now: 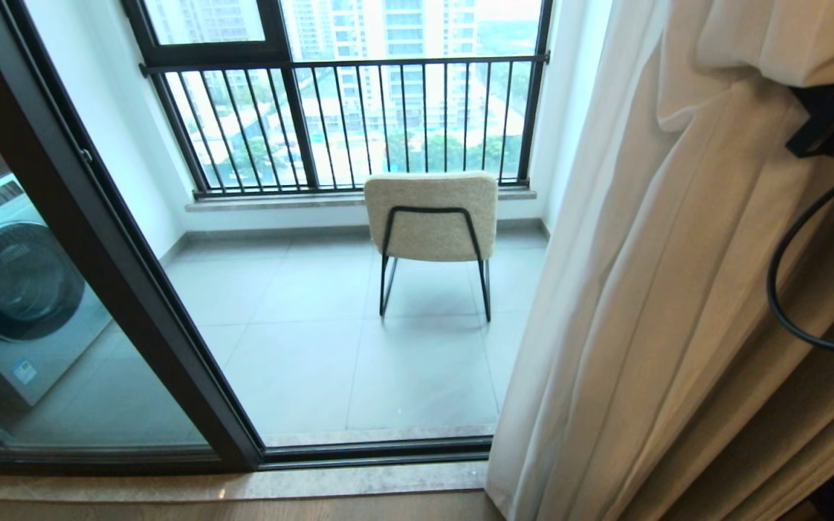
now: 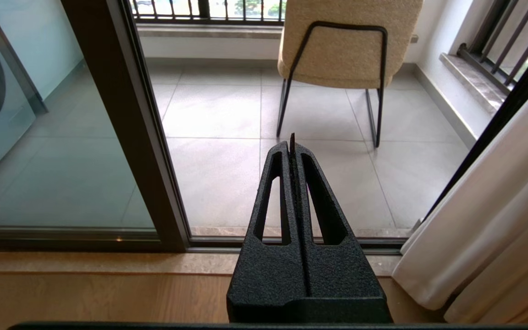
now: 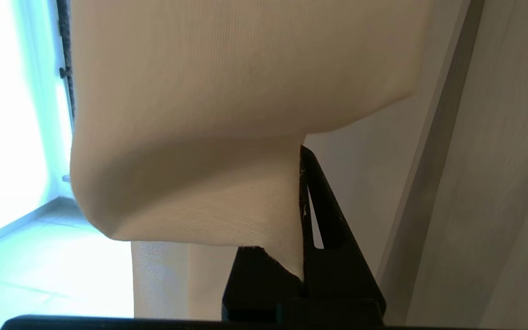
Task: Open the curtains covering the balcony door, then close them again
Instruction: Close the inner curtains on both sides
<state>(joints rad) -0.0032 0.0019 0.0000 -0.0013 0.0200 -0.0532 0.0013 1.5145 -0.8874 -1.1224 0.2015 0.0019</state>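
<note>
The curtains (image 1: 641,289) hang bunched at the right side of the opening, a white panel in soft folds. My right gripper (image 3: 301,151) is shut on a fold of this curtain (image 3: 200,137), which drapes over one finger and hides it. In the head view the right arm (image 1: 833,123) shows at the upper right, half under the fabric. The balcony door (image 1: 98,239) has a dark frame and stands uncovered, with the balcony in plain sight. My left gripper (image 2: 292,140) is shut on nothing, parked low in front of the door sill, left of the curtain hem (image 2: 497,220).
A beige chair (image 1: 431,217) on black legs stands on the balcony tiles before the black-barred railing window (image 1: 352,108). A washing machine (image 1: 19,289) sits behind the left glass. Tan drapes (image 1: 786,405) and a black cable (image 1: 779,304) hang at the right.
</note>
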